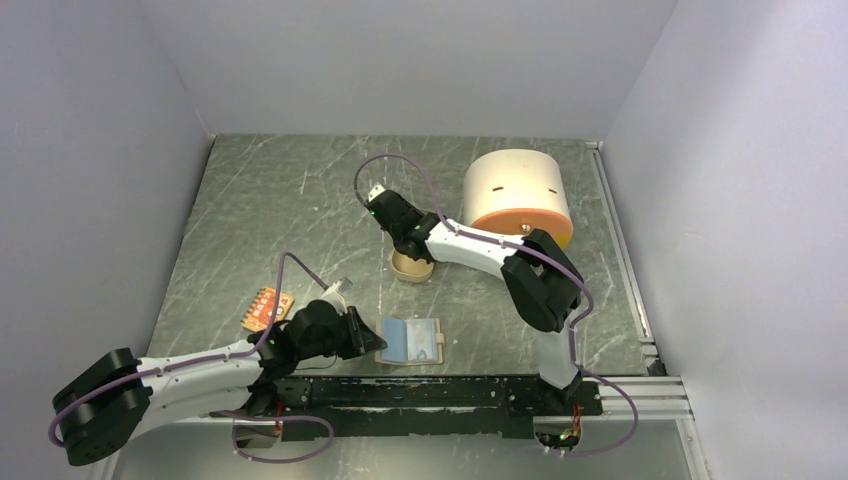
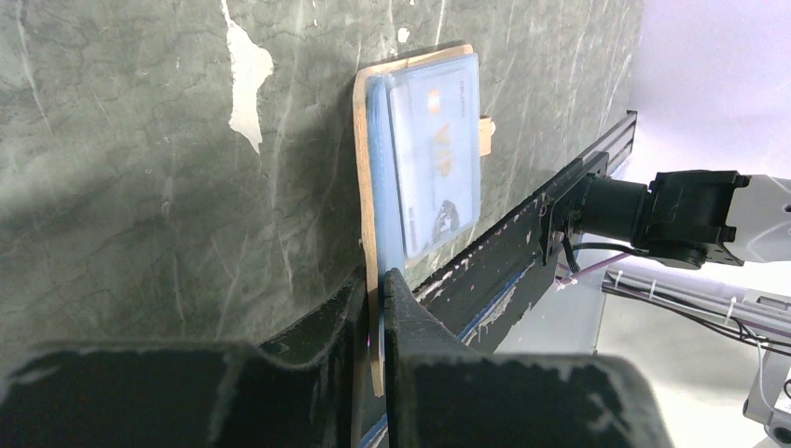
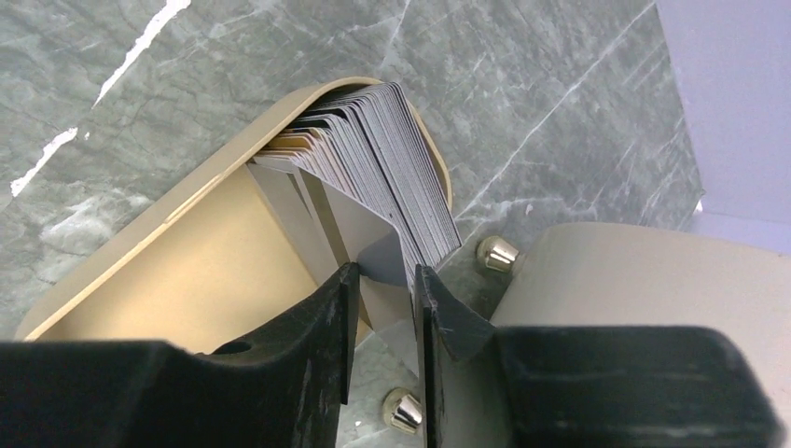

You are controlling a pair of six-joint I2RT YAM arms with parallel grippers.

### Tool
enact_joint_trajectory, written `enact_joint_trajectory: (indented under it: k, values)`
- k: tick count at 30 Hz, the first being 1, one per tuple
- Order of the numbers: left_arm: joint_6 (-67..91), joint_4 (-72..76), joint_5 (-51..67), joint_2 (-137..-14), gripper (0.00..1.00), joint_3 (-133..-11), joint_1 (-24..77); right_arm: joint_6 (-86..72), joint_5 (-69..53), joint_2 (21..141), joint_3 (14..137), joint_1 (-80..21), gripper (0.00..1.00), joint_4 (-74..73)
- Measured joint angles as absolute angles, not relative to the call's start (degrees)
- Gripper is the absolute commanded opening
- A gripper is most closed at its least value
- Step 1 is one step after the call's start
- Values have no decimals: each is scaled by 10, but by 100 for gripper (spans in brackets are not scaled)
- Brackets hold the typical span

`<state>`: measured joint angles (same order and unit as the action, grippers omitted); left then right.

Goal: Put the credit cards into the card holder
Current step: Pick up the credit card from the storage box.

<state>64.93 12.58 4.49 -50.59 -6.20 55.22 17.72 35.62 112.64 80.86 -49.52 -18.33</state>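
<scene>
Currently left fingers (image 2: 399, 303) are pinching one edge of the card holder (image 2: 362, 159), which is lying open on the surface (image 1: 250, 220) at 6 o'clock, with one credit card (image 2: 434, 168) sitting in its pockets. Right fingers (image 3: 431, 303) are straddling a grey card (image 3: 368, 238) from the stack in the oval tin tray (image 3: 168, 289), a narrow gap showing; cannot tell if they are gripping. Cream box (image 1: 517, 190) is sitting at 2 o'clock of the tray, orange dotted piece (image 1: 267, 307) at 9 o'clock of the holder.

Gold "VIP" lettering on the pale credit card (image 2: 434, 159) inside the card holder (image 2: 366, 140); other print illegible.
</scene>
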Motion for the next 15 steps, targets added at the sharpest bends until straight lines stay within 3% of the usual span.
enact_joint_trajectory:
  k: [5,15]
  values:
    - [649,126,45,-506,14,-62,552,168,341,1126,814,-497,0,-198]
    - [650,125,44,-507,13,-62,552,103,263,1059,809,-525,0,-269]
